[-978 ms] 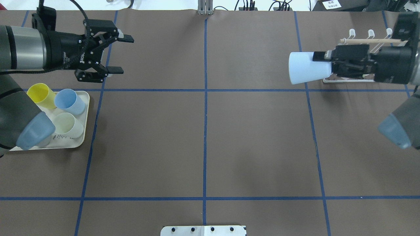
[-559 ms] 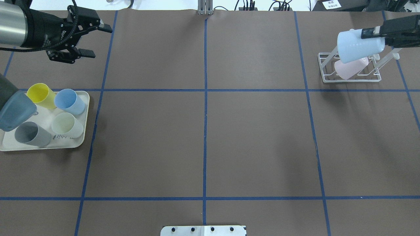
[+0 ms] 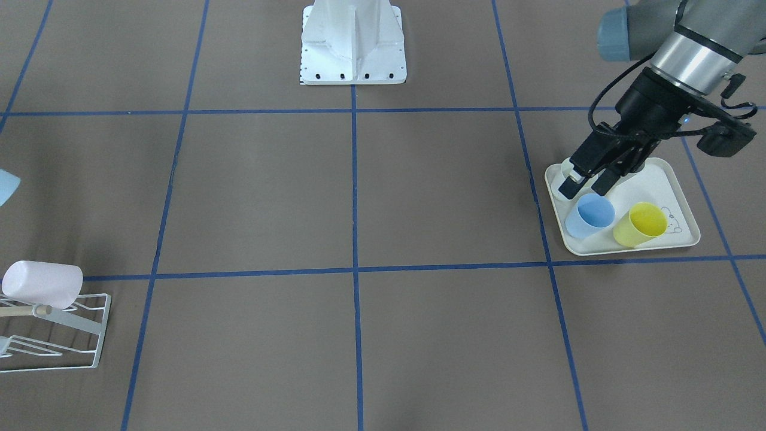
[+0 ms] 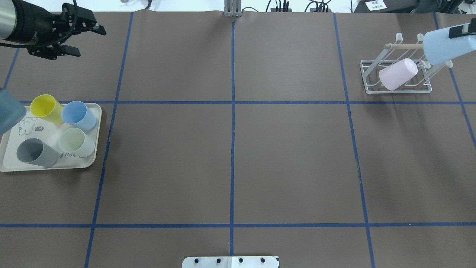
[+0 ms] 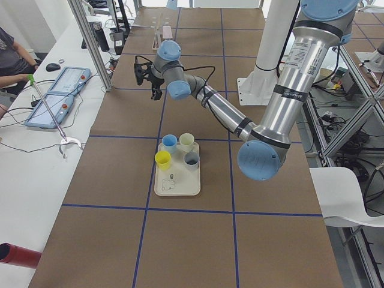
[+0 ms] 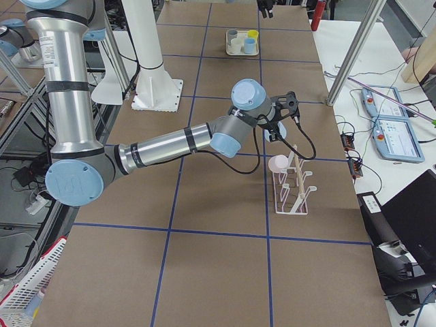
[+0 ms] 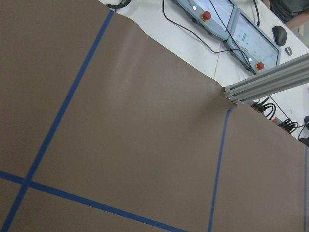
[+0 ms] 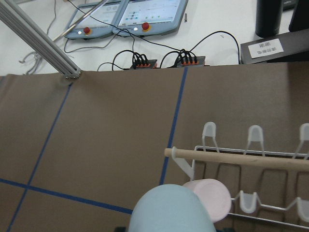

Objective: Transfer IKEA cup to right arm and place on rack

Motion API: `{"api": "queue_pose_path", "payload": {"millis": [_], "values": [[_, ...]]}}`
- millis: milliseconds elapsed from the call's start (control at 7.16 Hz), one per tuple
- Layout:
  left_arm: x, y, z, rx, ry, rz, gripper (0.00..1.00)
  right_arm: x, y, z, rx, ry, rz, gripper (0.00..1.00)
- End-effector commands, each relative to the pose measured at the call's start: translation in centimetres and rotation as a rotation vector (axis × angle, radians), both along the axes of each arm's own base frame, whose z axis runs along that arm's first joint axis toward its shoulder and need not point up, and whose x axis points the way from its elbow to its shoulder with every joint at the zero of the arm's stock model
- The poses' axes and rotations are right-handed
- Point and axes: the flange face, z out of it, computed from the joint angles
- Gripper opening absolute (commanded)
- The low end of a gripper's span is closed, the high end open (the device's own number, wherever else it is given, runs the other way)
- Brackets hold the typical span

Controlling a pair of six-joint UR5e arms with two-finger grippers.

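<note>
The right pincer (image 4: 462, 35), clamped on the pale-blue cup (image 4: 442, 46), had swung over the rack (image 4: 403, 46). The left pincer (image 4: 91, 44), wide and empty, had retreated; only placement remained.

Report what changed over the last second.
The right gripper, fingers clamped on the pale blue cup, carried it rightward, from left of the rack to its right end in the overhead view. The left gripper, open and empty, withdrew toward the far left corner. The pink cup on the rack and the four cups on the tray stayed put.
</note>
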Motion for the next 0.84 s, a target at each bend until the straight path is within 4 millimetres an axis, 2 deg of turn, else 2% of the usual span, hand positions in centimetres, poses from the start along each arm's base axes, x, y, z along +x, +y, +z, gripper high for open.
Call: {"api": "queue_pose_path", "payload": {"millis": [0, 140, 279, 559, 699], "values": [[-0.6, -0.1, 1.4, -0.006, -0.037, 0.001, 1.00, 0.8, -1.3, 2.6, -0.039, 0.165, -0.079, 0.27], [-1.1, -0.2, 1.6, 0.000, -0.043, -0.002, 1.00, 0.2, -2.3, 2.8, -0.086, 0.210, -0.120, 0.27], [-1.5, 0.2, 3.0, 0.025, -0.079, 0.021, 1.00, -0.2, -3.7, 1.9, -0.105, 0.270, -0.163, 0.27], [-1.7, 0.3, 3.6, 0.023, -0.086, 0.024, 1.00, -2.1, -6.6, 1.3, -0.160, 0.326, -0.224, 0.27], [-1.8, 0.6, 3.7, 0.023, -0.086, 0.024, 1.00, -2.6, -8.2, 1.7, -0.184, 0.326, -0.232, 0.27]]}}
